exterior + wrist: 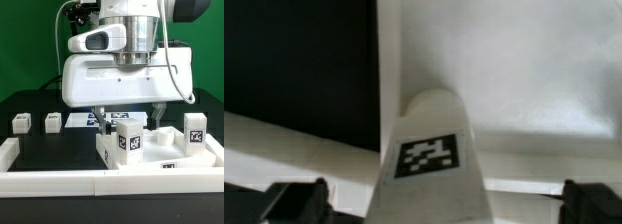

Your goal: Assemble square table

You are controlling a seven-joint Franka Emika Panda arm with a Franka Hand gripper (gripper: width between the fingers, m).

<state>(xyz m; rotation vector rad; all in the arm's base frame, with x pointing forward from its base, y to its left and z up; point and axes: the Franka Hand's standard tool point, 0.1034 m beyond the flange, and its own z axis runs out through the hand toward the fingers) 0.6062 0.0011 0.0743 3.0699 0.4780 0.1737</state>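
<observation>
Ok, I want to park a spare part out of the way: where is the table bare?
Bare black table lies in front of the two loose legs, bordered by the front rail and the square tabletop. It is crowded at the tabletop, where the open gripper hangs over an upright leg.

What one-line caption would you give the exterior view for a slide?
Open gripper hovers over an upright leg block standing on the square table slab.

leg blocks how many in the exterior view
4. Left leg block and second leg block sit loose at the exterior view's left; third leg block stands upright at the slab's left corner; fourth leg block at its right. None seems hidden.
</observation>
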